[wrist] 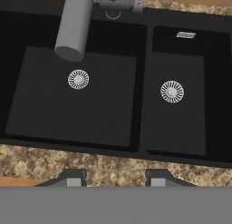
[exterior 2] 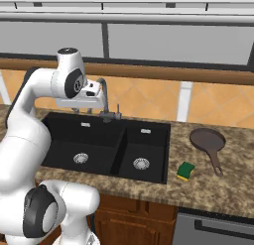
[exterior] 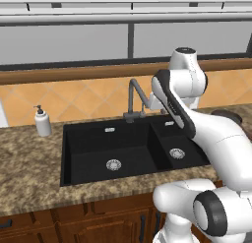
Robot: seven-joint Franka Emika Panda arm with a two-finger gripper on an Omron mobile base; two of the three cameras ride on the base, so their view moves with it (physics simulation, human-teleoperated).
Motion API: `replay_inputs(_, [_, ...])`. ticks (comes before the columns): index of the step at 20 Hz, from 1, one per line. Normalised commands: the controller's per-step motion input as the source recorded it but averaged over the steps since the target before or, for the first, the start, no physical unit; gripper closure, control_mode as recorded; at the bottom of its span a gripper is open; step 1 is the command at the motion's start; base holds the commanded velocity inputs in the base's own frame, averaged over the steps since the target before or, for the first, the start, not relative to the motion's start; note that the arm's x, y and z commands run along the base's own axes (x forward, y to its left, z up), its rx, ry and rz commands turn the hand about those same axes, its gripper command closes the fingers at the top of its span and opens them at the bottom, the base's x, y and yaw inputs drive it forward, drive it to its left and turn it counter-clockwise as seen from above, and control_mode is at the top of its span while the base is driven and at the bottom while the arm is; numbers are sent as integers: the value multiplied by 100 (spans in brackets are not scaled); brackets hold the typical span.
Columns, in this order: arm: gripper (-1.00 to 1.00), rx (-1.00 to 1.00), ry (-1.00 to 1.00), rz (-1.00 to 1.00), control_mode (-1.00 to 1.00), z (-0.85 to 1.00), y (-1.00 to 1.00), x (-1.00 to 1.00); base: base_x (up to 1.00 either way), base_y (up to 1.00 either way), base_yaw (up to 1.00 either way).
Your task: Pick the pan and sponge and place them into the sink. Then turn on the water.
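Note:
The pan (exterior 2: 207, 140) lies on the granite counter right of the sink (exterior 2: 119, 151), its long handle pointing toward the front edge. In front of it, near the sink's right rim, rests the yellow and green sponge (exterior 2: 186, 170). My gripper (exterior 2: 82, 109) hangs above the front edge of the sink, in front of the faucet (exterior 2: 104, 96), and looks straight down. Its fingertips (wrist: 72, 177) stand apart at the gripper (wrist: 115, 178), open with nothing between them. Both basins of the sink (wrist: 72, 114) are bare and dry. I see no water at the faucet spout (wrist: 74, 26).
A white soap dispenser (exterior: 43, 121) stands on the counter left of the sink (exterior: 88, 138). The faucet (exterior: 134, 97) rises behind the divider between the basins. A tiled backsplash and a window ledge close off the back. Wooden cabinets run below the counter.

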Motion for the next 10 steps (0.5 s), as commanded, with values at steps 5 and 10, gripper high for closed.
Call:
replay_inputs(5, [-100,0,0,1,-100,0,-43,0,0,0,0])
replay_inputs(10, [-100,0,0,0,-100,-3,-100,-4,0,0,0])
